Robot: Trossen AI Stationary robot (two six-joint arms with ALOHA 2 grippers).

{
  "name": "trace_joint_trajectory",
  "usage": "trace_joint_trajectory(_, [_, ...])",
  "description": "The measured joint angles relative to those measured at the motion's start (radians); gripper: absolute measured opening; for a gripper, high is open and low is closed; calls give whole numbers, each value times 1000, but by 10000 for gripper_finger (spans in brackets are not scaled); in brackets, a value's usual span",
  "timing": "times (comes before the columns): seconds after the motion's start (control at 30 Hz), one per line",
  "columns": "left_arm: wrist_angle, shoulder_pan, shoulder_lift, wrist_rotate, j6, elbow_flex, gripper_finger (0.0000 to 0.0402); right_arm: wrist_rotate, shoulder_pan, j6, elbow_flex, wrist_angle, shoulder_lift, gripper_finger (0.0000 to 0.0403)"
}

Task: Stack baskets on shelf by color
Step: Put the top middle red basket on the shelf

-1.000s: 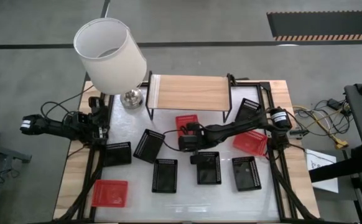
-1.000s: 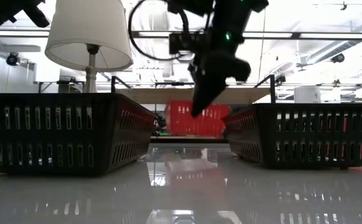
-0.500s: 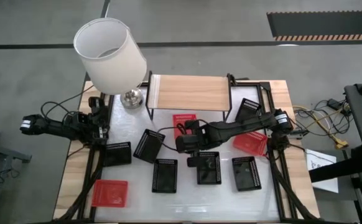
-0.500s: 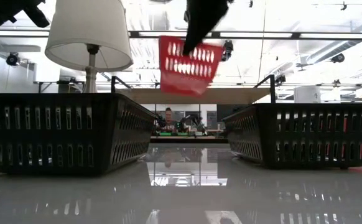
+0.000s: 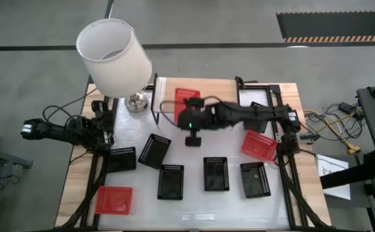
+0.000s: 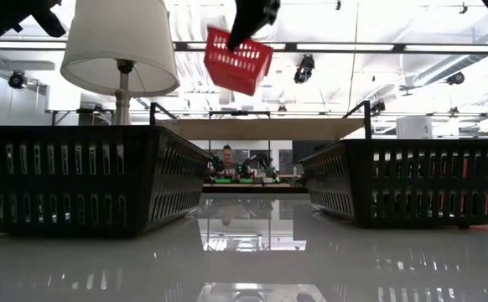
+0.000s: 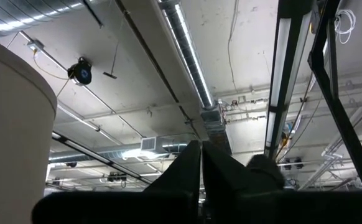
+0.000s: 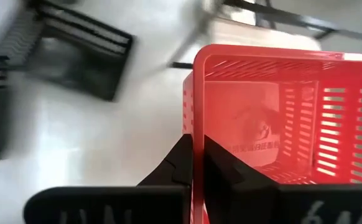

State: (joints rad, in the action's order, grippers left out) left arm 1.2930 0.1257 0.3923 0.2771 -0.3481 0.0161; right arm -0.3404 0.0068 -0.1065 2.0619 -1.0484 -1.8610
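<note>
The right gripper (image 5: 189, 106) hung in the air over the left part of the shelf (image 5: 220, 98), its fingers (image 8: 182, 163) pinched on one short wall of a red basket (image 5: 186, 96). In the low view that basket (image 6: 238, 60) was well above the shelf's plank, tilted, with the held end higher and the far end dipping. From above, its long axis ran roughly from the shelf's front edge toward its back edge, the open side facing mostly up.

A second red basket (image 5: 259, 145) lay on the surface to the right, near the right arm's base, turned at a slant. A third red one (image 5: 113, 200) sat flat at the front left corner. Three black baskets (image 5: 216, 173) stood in a row at the front with long axes front to back; two more black ones (image 5: 154, 151) lay left of them, one skewed.

The left gripper (image 7: 201, 163) waited at the left edge of the surface beside the lamp (image 5: 114, 57), fingers clenched on nothing.
</note>
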Motion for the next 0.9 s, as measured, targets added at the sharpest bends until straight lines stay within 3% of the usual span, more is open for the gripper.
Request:
trace_joint_trajectory(0.2, [3, 0, 0, 0, 0, -3, 0, 19, -120, -20, -15, 35, -3, 9])
trace_joint_trajectory(0.4, [8, 0, 0, 0, 0, -3, 0, 133, -198, -44, -28, 53, -6, 9])
trace_joint_trajectory(0.9, [8, 0, 0, 0, 0, -3, 0, 165, -208, -70, -110, 109, -6, 9])
